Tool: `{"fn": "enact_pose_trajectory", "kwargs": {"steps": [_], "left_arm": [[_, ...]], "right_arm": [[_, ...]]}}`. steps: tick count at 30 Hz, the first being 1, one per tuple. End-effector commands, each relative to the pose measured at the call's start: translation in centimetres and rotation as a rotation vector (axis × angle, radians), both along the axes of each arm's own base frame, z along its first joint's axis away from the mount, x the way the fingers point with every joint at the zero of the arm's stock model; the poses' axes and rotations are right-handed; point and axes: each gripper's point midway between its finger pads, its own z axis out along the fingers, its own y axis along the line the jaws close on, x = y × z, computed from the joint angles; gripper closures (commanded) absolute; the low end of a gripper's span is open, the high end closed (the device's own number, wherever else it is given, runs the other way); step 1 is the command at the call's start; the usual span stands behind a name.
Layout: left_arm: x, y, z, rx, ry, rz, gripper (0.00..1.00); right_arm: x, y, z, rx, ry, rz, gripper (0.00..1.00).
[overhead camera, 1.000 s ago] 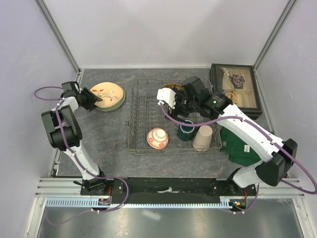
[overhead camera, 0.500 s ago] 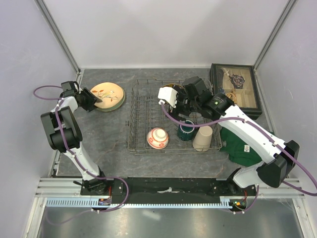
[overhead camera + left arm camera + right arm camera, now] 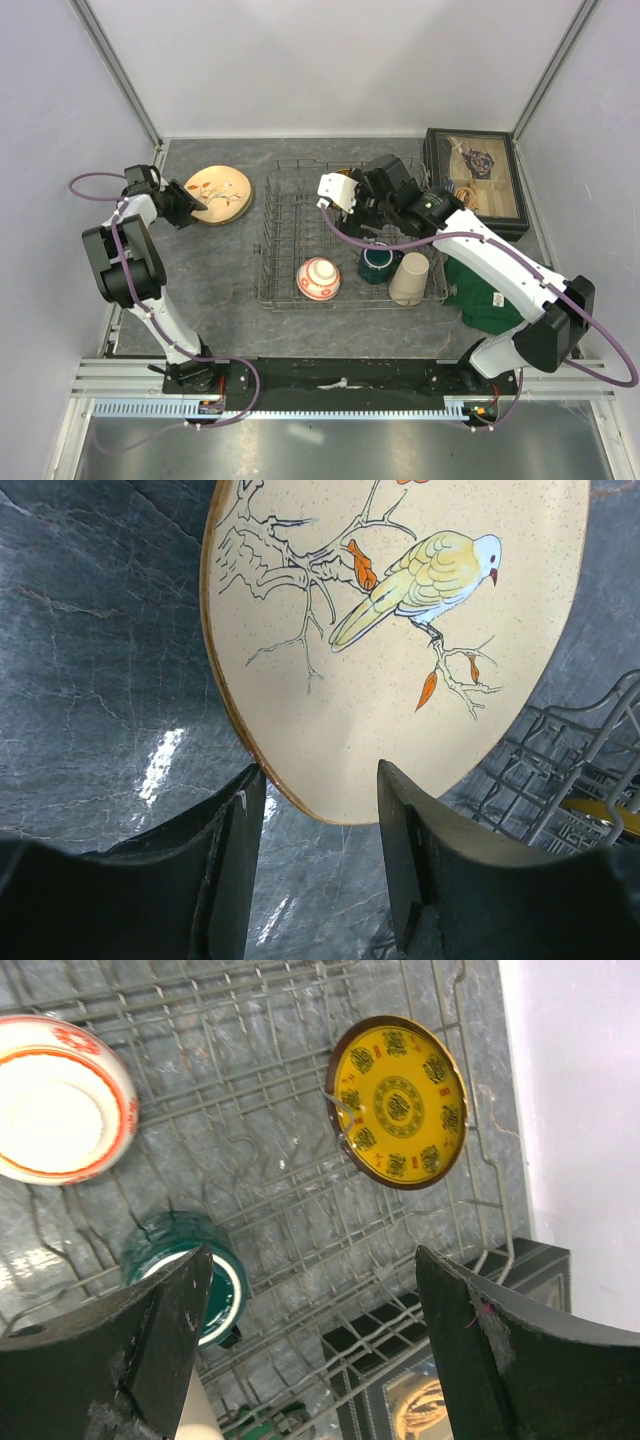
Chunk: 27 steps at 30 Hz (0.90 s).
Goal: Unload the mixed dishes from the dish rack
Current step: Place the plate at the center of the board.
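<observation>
Over the last second the right arm's wrist has crept slightly toward the far side of the rack [image 3: 283,230], while the left arm has hardly shifted.

Right tool [image 3: 312,1260]: its fingers are spread wide and hold nothing, hanging above the rack's wires. Framed between them is the yellow plate [image 3: 398,1103], gold with a brown rim. It sits at the rack's far side and seems to stand on edge against a tine, though the angle makes that hard to judge. Nearer, a green mug [image 3: 170,1240] sits in the rack, partly behind the left finger. The red-and-white bowl [image 3: 55,1100] rests mouth-down further left in the rack. From above, a beige tumbler [image 3: 409,278] stands just right of the mug. A green cloth [image 3: 485,290] lies outside the rack to the right, near a glass-lidded box [image 3: 475,185].

Left tool [image 3: 320,772]: its fingers are parted and grip nothing. The rim of the bird plate [image 3: 400,660] curves across just past their tips, close to the left finger. That plate lies out of the rack, on the grey desk [image 3: 220,280] to the rack's left.
</observation>
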Motion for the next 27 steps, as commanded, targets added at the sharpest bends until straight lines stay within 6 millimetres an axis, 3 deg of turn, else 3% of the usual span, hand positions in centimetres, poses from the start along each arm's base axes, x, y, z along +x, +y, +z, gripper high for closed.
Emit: {"fn": "enact_pose_trajectory", "kwargs": {"steps": [1, 9, 16, 17, 22, 27], "left_arm": [[1.2, 0.7, 3.5, 0.066, -0.100, -0.032, 0.45], [0.4, 0.6, 4.7, 0.100, -0.123, -0.050, 0.44], [-1.0, 0.4, 6.6, 0.142, -0.156, -0.059, 0.39], [-1.1, 0.3, 7.2, 0.149, -0.169, -0.062, 0.37], [-2.0, 0.1, 7.8, 0.166, -0.176, -0.079, 0.34], [-2.4, 0.0, 9.1, 0.206, -0.217, -0.115, 0.33]], "right_arm": [[1.6, -0.4, 0.3, -0.035, -0.061, -0.039, 0.10], [4.6, -1.2, 0.1, -0.142, -0.145, -0.090, 0.09], [8.5, -1.4, 1.3, -0.185, -0.198, -0.106, 0.07], [9.3, -1.7, 0.5, -0.203, -0.188, -0.113, 0.06], [12.0, -2.4, 0.5, -0.223, -0.186, -0.112, 0.05], [14.3, -2.2, -1.4, -0.220, -0.121, -0.085, 0.05]]}}
